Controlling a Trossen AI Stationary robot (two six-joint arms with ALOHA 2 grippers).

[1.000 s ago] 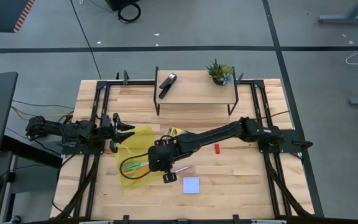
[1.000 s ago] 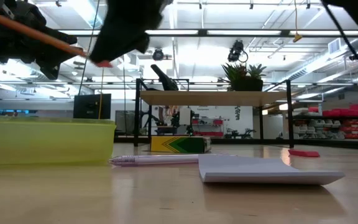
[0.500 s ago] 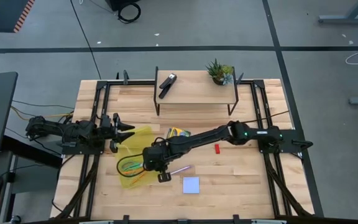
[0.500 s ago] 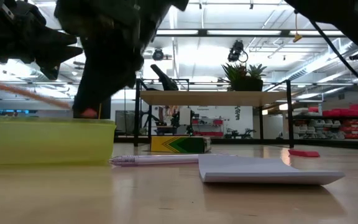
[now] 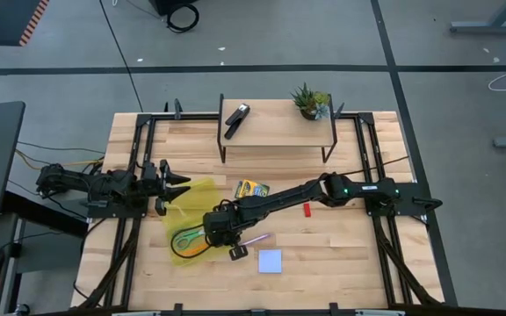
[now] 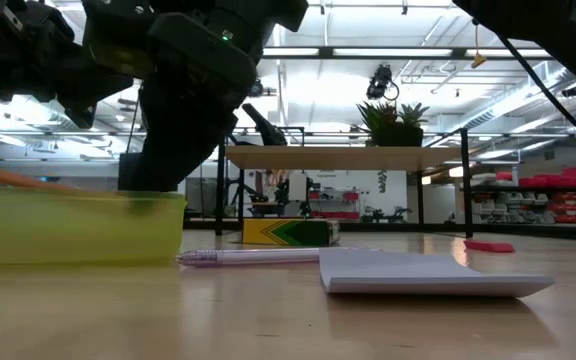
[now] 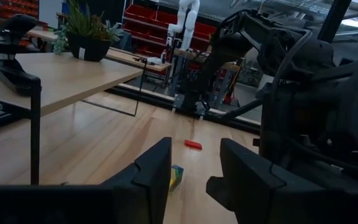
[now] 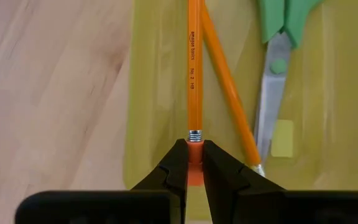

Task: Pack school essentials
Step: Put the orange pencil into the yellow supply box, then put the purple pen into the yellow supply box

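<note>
A translucent yellow container (image 5: 191,211) lies on the table's left half; in the low view it shows as a yellow wall (image 6: 68,230). Inside it lie the green-handled scissors (image 8: 272,81) and one orange pencil (image 8: 229,93). My right gripper (image 5: 209,233) hovers over the container, shut on a second orange pencil (image 8: 193,68). My left gripper (image 5: 176,187) is open at the container's far left corner; contact cannot be told. The crayon box (image 5: 253,189), red block (image 5: 307,209), pale blue note pad (image 5: 270,261) and a purple pen (image 5: 255,239) lie flat on the table. My right gripper pinches the orange pencil by its eraser end (image 8: 194,149) between the two fingertips (image 8: 176,165). The pencil runs straight on from the fingers, out over the yellow container toward the table's left. Its shaft (image 6: 8,178) shows just above the container's rim, slightly tilted.
A low wooden shelf (image 5: 275,132) stands at the table's far side with a black stapler (image 5: 236,118) and a small potted plant (image 5: 311,101) on it. The right arm (image 5: 306,193) stretches across the table's middle. Bare wood lies near and right of the note pad.
My right gripper has come down over the yellow container, carrying the pencil with it. The pencil was high above the container's rim a second ago and now lies just above it, closer to level. The gripper stayed shut on the eraser end.
</note>
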